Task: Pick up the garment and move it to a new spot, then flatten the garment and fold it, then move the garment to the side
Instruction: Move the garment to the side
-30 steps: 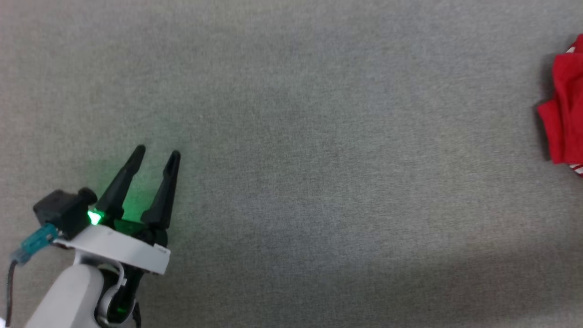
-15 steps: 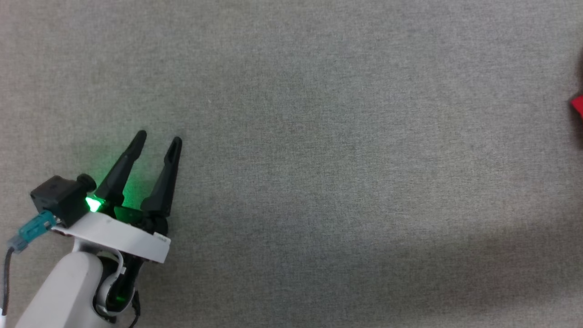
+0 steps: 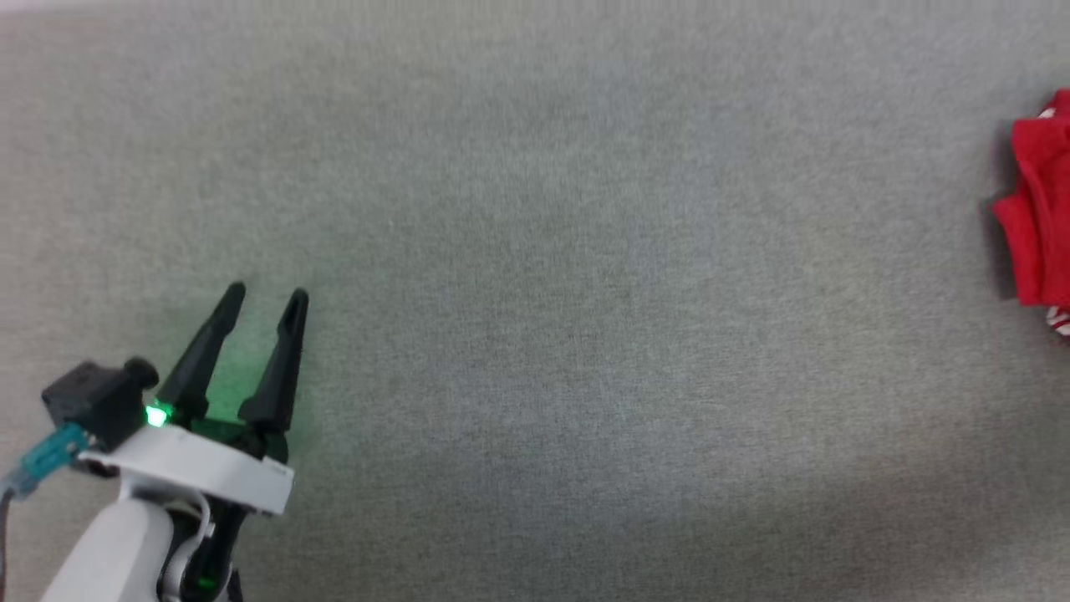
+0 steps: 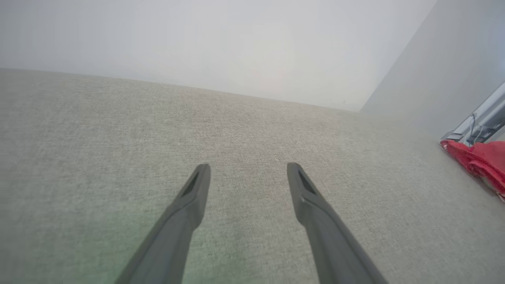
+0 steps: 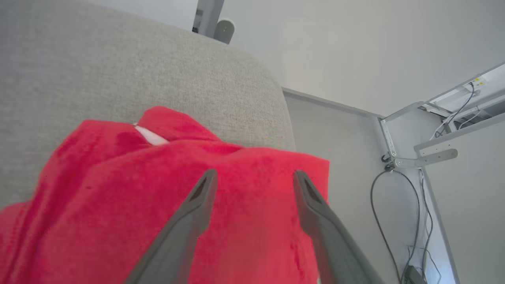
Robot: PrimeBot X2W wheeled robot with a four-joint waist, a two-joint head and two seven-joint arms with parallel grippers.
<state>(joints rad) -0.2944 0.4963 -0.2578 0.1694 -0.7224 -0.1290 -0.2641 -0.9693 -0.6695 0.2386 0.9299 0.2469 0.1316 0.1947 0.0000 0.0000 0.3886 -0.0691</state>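
Garment [image 5: 98,197], red, crumpled, lies near rounded corner of grey fabric surface [image 3: 585,251]. Right end effector [image 5: 254,172] points at it, jaws spread wide, gripping nothing. Left end effector [image 3: 267,289] open, empty, over bare fabric, well apart.

Grey fabric surface [image 3: 535,251] — red garment [image 3: 1036,209] in a heap, rt edge

I see a red garment [image 3: 1036,209] with a white patch [image 5: 150,136] and red-and-white striped trim [image 3: 1060,320]. It lies on a plain, finely speckled grey surface [image 3: 585,251]. My left gripper [image 3: 267,290] is black, with a white cuff [image 3: 201,468], a green light [image 3: 156,415] and a teal plug [image 3: 46,458]. My right gripper [image 5: 254,172] is dark grey. The wall [image 4: 197,39] is pale grey.
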